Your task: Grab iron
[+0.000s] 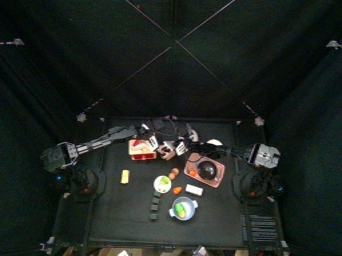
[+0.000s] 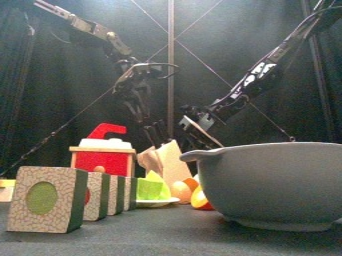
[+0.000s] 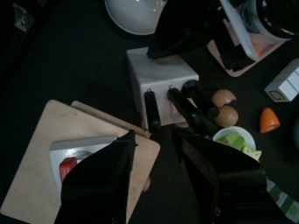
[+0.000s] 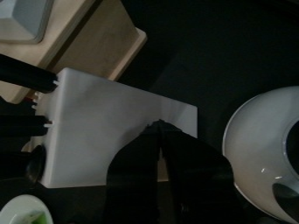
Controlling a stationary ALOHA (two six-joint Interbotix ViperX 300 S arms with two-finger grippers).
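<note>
Item: toy iron [image 3: 73,157], red and white, lay on a wooden box [image 3: 41,131] on the worktop, just beside and under the left pincer [image 3: 162,140], whose jaws stood apart. Probably light, rigid, smooth plastic; best taken by the raised handle. Right pincer [image 4: 160,131], jaws together, hung over the white block [image 4: 105,114], away from the iron.

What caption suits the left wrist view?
Left hand open above white knife block beside pale wooden box.
</note>
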